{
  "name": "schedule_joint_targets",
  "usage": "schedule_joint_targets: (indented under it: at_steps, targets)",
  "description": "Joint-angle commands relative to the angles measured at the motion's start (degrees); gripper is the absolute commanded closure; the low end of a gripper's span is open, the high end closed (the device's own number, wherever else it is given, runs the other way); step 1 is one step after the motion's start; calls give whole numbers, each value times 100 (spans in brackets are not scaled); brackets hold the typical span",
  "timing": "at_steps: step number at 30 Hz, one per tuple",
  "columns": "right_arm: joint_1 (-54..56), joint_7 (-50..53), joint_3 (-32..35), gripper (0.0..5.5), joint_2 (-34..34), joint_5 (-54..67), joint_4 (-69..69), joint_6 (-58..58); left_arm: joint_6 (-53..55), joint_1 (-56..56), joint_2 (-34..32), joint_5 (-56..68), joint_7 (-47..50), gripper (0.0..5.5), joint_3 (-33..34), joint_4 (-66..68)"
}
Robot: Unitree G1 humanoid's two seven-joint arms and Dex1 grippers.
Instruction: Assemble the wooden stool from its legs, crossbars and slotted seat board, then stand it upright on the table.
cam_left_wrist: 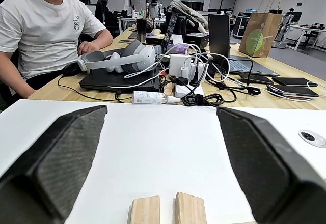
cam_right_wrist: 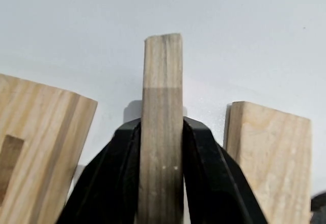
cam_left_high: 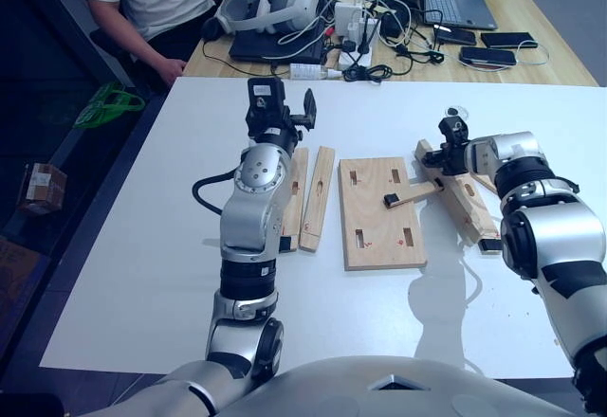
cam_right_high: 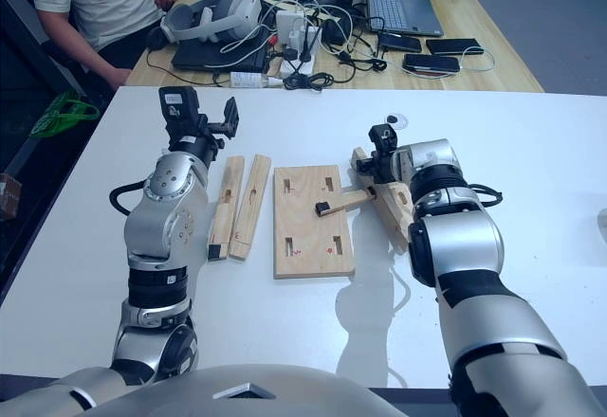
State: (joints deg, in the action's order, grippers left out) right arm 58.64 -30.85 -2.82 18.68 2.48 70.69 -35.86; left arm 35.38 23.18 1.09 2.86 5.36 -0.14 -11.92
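The slotted seat board (cam_left_high: pixel 381 213) lies flat mid-table. Two wooden legs (cam_left_high: pixel 305 197) lie side by side to its left, and their ends (cam_left_wrist: pixel 168 210) show in the left wrist view. My left gripper (cam_left_high: pixel 282 104) is held above the far ends of those legs, open, with bare pads (cam_left_wrist: pixel 56 163). A crossbar (cam_left_high: pixel 414 193) with a dark tip rests on the board's right edge. My right gripper (cam_left_high: pixel 444 159) is shut on the far end of another leg, low over the table. More wooden pieces (cam_left_high: pixel 469 204) lie under and beside that gripper.
The white table (cam_left_high: pixel 142 275) has free room in front and to the left. A small round cap (cam_left_high: pixel 458 111) sits at the back right. Behind stands a wooden desk (cam_left_high: pixel 560 57) with a headset (cam_left_high: pixel 270 9), laptops, phones and cables, and a person sits there.
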Motion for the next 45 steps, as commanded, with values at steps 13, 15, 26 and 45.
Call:
schedule_joint_targets:
  at_steps: [13, 15, 26, 45]
  targets:
    - [190, -2524, 708, 451, 502, 1572, -3616, -1257, -236, 838, -351, 73, -196, 151, 426, 817]
    - [-285, -2849, 614, 451, 452, 2013, -4802, -1508, -254, 1169, -425, 90, -382, 151, 360, 1128]
    - [-1245, -2513, -72, 451, 276, 2267, -6649, -1369, 847, 1968, -44, 934, -1294, 151, 47, 968]
    - [-2356, -492, 2704, 451, 507, 3901, -8719, -3692, 470, 1398, -223, 851, -270, 151, 1294, 190]
